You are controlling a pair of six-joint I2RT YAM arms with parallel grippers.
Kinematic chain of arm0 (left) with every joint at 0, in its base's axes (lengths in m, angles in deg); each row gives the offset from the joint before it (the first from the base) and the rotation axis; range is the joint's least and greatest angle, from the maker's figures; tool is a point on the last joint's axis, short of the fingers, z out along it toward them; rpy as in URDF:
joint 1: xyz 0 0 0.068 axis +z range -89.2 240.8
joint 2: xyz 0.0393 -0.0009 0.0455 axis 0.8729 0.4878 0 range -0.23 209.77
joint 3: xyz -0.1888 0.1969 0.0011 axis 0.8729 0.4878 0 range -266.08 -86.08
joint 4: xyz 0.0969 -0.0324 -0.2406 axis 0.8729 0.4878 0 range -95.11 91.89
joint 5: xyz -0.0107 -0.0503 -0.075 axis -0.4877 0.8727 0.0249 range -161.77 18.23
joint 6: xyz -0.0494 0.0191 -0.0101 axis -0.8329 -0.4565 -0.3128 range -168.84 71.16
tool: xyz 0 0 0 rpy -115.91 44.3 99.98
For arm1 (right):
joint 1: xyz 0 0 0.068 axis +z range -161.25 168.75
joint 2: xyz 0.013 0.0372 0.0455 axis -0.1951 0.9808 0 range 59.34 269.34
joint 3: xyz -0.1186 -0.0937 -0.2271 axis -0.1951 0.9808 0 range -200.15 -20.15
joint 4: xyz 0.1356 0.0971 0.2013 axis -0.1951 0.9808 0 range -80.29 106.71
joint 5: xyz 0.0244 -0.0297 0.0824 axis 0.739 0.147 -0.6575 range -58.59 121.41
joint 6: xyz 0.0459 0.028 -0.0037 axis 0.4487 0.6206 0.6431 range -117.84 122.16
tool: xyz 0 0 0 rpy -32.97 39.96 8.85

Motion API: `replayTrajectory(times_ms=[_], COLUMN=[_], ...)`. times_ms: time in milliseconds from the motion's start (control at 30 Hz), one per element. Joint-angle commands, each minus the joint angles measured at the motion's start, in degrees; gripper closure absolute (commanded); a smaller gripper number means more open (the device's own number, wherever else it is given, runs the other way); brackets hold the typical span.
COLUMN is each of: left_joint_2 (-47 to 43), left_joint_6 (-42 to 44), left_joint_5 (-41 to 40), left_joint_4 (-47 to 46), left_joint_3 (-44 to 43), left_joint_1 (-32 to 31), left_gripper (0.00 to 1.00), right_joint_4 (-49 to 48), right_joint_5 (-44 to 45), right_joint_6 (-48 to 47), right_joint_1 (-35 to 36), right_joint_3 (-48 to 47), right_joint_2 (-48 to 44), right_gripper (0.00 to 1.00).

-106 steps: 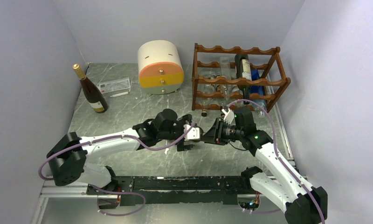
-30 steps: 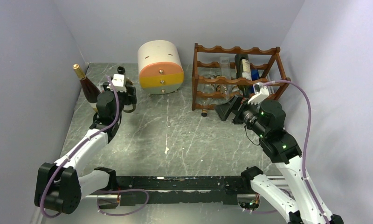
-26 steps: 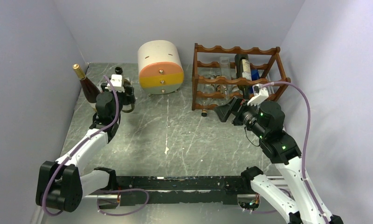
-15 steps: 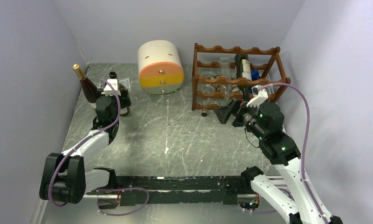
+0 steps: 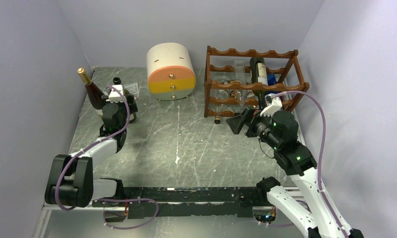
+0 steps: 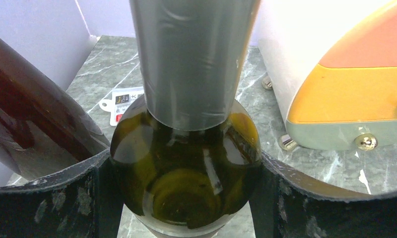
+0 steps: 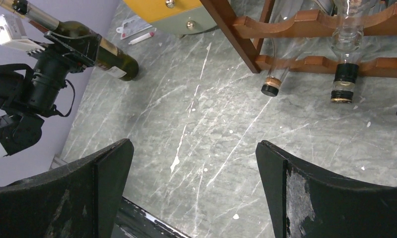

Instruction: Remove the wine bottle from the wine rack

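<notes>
A dark green wine bottle [image 5: 117, 81] [image 6: 186, 168] with a dark foil neck stands upright at the back left of the table, away from the wine rack [image 5: 256, 85]. My left gripper [image 5: 121, 105] [image 6: 185, 198] is shut on its shoulder, a finger pressing each side. In the right wrist view this bottle [image 7: 112, 58] has its base at or just above the table. The dark reddish-brown wine rack [image 7: 310, 25] holds another dark bottle [image 5: 258, 72] and clear bottles [image 7: 345, 79]. My right gripper [image 5: 237, 122] [image 7: 194, 188] is open, with nothing in it, just in front of the rack.
A brown bottle with a gold cap [image 5: 94, 94] [image 6: 33, 114] stands by the left wall, right beside the held bottle. The cream-and-orange drawer unit [image 5: 170, 72] [image 6: 345, 74] stands at the back, between bottle and rack. A clear box [image 5: 133, 87] lies behind the left gripper.
The left arm has carried the wine bottle from the table's middle to the back left, close to the gold-capped bottle. The right gripper let go and moved up.
</notes>
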Motion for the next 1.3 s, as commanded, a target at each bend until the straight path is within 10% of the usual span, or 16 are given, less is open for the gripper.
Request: replayTrajectory(times_ms=[0, 167, 333, 700, 1033, 1267], left_joint_2=[0.6, 1.6, 2.1, 2.2, -0.6, -3.5], left_joint_6=[-0.5, -0.5, -1.0, -3.6, -6.4, -6.1], left_joint_5=[-1.5, -6.6, -6.5, -5.3, -8.8, -12.4], left_joint_4=[-8.7, -8.2, -6.5, -4.0, -0.5, 1.5], left_joint_3=[-1.2, -1.2, -1.7, -2.5, -3.8, -4.0], left_joint_1=[0.9, 0.9, 1.0, 1.0, 1.0, 1.0], left_gripper=[0.93, 0.93, 0.59, 0.45, 0.02, 0.01], right_joint_4=[0.0, 0.3, 1.3, 0.7, 1.5, 1.6], right_joint_5=[0.6, 0.9, 1.3, 0.5, 0.2, 0.2], right_joint_6=[-1.2, -1.6, -1.8, -0.6, -0.3, -0.9], right_joint_1=[0.2, 0.2, 0.2, 0.1, 0.1, 0.1], right_joint_3=[-0.4, 0.2, 0.4, -0.6, -0.7, -1.5], right_joint_2=[-1.1, -1.7, -2.3, -1.3, -1.1, -0.4], right_gripper=[0.0, 0.0, 0.0, 0.0, 0.0, 0.0])
